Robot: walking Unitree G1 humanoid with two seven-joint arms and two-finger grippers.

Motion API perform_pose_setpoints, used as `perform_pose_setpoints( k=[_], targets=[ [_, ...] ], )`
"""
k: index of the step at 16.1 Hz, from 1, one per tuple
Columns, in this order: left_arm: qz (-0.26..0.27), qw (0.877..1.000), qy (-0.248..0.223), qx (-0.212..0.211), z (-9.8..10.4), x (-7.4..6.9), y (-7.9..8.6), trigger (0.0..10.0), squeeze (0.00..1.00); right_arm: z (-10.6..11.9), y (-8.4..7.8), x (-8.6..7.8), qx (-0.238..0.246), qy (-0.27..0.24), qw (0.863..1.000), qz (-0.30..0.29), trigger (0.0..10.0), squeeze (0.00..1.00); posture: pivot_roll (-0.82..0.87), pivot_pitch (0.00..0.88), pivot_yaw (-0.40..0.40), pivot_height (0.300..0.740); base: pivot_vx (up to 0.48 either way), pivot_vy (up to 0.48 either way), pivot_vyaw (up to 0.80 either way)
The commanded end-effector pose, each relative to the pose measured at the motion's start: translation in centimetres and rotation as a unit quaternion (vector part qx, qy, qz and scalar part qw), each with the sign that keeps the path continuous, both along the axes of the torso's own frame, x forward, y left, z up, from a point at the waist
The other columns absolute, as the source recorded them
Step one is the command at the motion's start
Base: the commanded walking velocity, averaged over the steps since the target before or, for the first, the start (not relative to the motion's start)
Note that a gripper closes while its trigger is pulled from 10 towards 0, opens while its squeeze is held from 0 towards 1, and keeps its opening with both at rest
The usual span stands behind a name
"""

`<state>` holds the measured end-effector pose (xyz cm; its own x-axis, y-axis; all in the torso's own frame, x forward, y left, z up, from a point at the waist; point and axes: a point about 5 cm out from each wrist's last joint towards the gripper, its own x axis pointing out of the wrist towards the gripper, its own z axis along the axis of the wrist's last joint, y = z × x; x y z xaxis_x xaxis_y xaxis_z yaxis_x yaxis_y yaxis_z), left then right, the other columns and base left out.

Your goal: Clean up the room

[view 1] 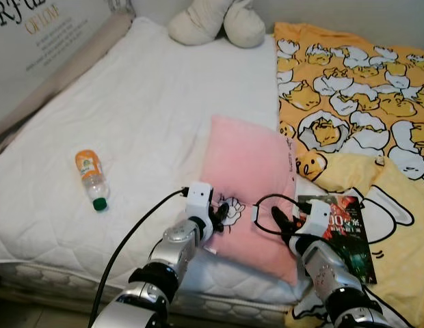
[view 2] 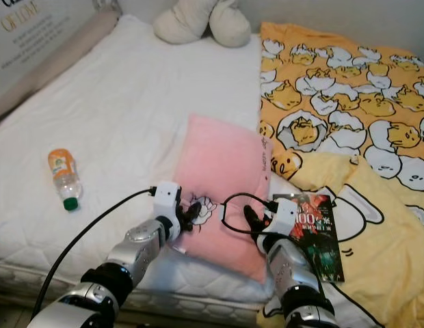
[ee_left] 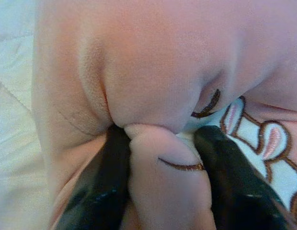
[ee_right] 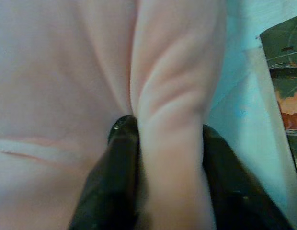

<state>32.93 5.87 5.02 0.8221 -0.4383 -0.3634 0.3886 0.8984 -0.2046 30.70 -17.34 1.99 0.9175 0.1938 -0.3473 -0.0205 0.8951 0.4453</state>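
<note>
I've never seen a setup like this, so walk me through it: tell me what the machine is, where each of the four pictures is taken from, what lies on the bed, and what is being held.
This is a humanoid robot with two silver arms, each ending in two black fingers. The two wide pictures come from the cameras on its head, looking down at a bed. The two close-ups come from a camera on each wrist, looking along that arm's fingers.

On the white mattress lie a pink pillow, a plastic bottle with an orange label and green cap, a dark magazine, a yellow cartoon-print blanket and a white plush toy at the far end.

The left gripper and the right gripper each pinch a fold of the pillow, at its left and right sides respectively.
</note>
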Motion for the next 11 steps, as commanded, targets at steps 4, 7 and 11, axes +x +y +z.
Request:
perform_pose_setpoints(
  k=[4, 7, 11],
  targets=[
    [0.0, 1.0, -0.02, -0.009, 0.7, 0.5, 0.0, 0.0, 0.0, -0.7, 0.0, -0.5, -0.021, 0.012, 1.0, -0.015, 0.0, 0.0, 0.14, 0.0, 0.004, 0.74, 0.0, 0.0, 0.0],
    [0.005, 0.997, -0.073, -0.037, 3.7, 2.4, 0.3, 0.0, 0.0, 1.7, 0.2, 1.4, -0.022, -0.035, 0.999, -0.016, 0.0, 0.0, 0.15, 0.0, 0.002, 0.74, 0.0, 0.0, 0.0],
    [0.001, 0.987, -0.15, -0.057, 8.7, 4.8, 0.5, 0.0, 0.0, 7.2, 0.0, 4.7, -0.021, -0.132, 0.991, -0.026, 0.0, 0.0, 0.15, 0.0, 0.02, 0.74, 0.0, 0.0, 0.0]
  ],
)
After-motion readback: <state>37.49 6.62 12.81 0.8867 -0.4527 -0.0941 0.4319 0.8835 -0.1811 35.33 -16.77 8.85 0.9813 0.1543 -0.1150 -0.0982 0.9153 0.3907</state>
